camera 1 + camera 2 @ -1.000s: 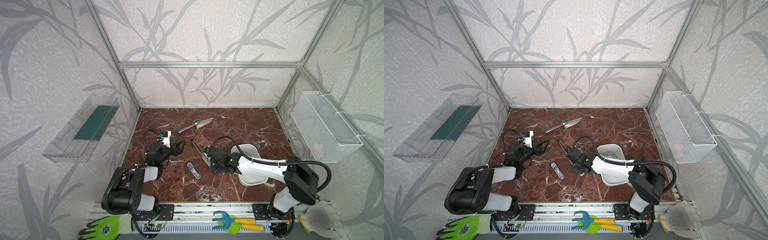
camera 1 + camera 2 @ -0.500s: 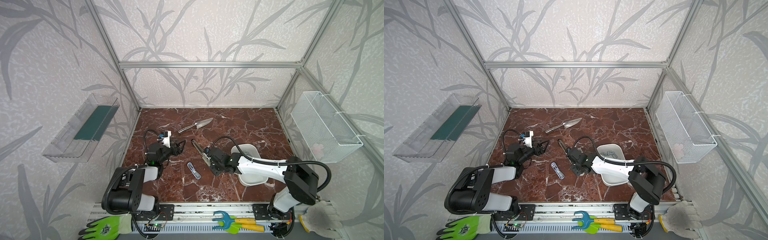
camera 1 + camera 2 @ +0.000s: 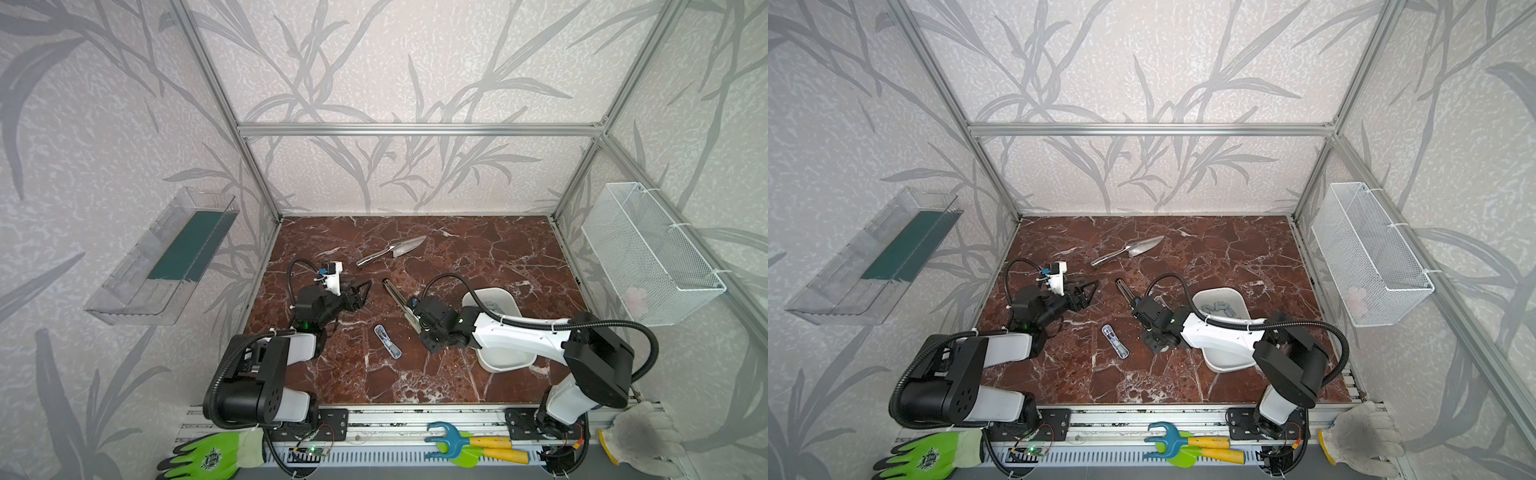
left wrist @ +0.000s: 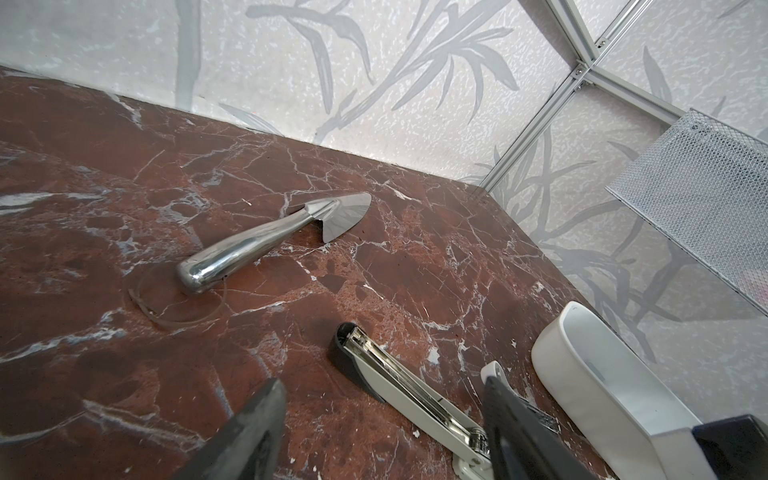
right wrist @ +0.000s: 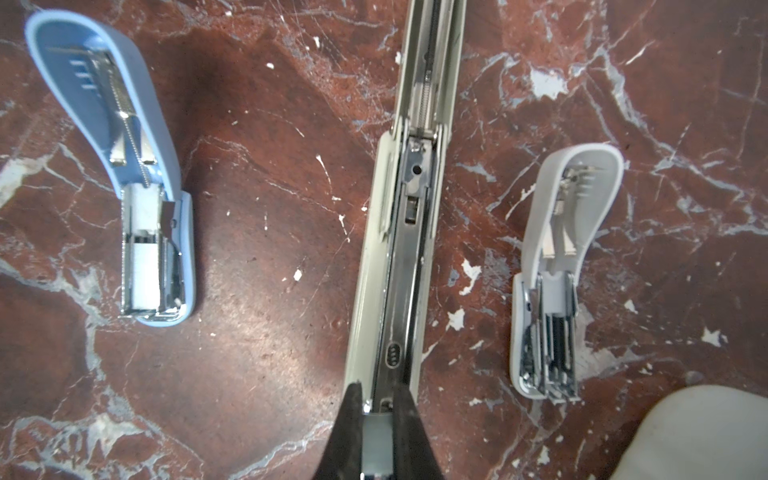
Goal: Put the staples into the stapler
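Tightly, right gripper [image 5: 376, 395] pinches a dull-grey staple strip [image 5: 376, 436] at the shiny-channelled stapler [image 5: 399, 270]; left gripper [image 4: 382, 384] gapes empty.

The red-brown marble tabletop [image 5: 257, 208] is glossy, white-veined, scuffed with pale chips. The long cream plastic stapler [image 5: 405, 208] bares a bright metal channel; at one end a dull grey staple strip [image 5: 376, 436] sits between the right gripper's [image 5: 378, 395] matt black fingers [image 5: 349, 436]. Flanking it, a small blue plastic stapler [image 5: 124, 174] and a small pale-grey plastic stapler [image 5: 557, 270] show shiny steel. Beyond it, a mirror-polished metal trowel [image 4: 270, 237]; beside it, a smooth white plastic tray [image 4: 602, 395].
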`<control>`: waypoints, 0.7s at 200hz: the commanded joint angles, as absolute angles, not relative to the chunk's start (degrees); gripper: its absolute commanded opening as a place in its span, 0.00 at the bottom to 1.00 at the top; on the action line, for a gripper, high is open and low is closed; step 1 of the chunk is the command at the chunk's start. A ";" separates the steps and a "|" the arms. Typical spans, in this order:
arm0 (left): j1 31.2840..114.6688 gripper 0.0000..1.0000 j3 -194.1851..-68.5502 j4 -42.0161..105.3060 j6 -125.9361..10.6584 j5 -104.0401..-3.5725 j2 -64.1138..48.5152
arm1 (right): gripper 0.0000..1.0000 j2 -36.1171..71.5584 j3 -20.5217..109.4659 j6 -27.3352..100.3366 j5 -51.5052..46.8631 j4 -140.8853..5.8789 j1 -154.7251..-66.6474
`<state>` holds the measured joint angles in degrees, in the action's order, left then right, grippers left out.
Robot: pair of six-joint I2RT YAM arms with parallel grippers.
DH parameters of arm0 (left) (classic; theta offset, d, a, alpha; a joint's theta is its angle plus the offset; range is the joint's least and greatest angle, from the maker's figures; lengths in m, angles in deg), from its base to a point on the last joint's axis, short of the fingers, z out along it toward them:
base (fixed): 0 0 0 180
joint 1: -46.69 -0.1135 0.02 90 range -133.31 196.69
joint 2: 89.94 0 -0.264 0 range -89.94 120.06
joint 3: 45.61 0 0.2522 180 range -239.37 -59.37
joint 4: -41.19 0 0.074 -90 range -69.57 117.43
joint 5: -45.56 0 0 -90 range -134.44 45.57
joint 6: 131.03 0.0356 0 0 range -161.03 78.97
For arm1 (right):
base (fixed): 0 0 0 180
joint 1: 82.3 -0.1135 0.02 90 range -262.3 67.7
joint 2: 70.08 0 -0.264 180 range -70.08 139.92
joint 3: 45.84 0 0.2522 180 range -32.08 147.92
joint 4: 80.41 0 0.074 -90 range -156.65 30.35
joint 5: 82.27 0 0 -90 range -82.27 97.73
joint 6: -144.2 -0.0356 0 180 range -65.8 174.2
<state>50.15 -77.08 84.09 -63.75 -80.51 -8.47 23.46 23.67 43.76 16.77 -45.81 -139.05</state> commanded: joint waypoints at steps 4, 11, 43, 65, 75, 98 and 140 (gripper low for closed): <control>50.03 0.76 -76.64 86.22 -64.14 -80.70 -8.03 | 0.08 21.28 24.17 44.77 17.59 -45.05 -139.26; 50.03 0.76 -76.60 86.23 -64.14 -80.60 -8.03 | 0.08 21.14 24.09 44.76 17.41 -45.44 -139.33; 50.03 0.76 -76.65 86.17 -64.15 -80.57 -8.03 | 0.08 21.50 24.52 44.18 17.83 -46.40 -139.30; 50.02 0.76 -76.69 86.14 -64.10 -80.62 -8.04 | 0.08 21.41 25.85 44.39 18.01 -47.37 -139.31; 49.98 0.76 -76.68 86.14 -64.14 -80.52 -8.03 | 0.08 21.55 26.18 45.05 18.17 -48.04 -139.27; 50.02 0.76 -76.82 85.79 -64.14 -80.43 -8.05 | 0.08 21.67 24.92 46.90 19.48 -50.96 -139.19; 50.03 0.76 -77.27 85.12 -63.80 -79.91 -7.95 | 0.08 21.51 22.49 48.98 16.67 -54.30 -139.07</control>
<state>50.15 -77.08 84.07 -63.73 -80.31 -8.47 22.78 23.73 47.28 17.51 -51.84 -139.05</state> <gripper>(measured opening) 0.759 0.126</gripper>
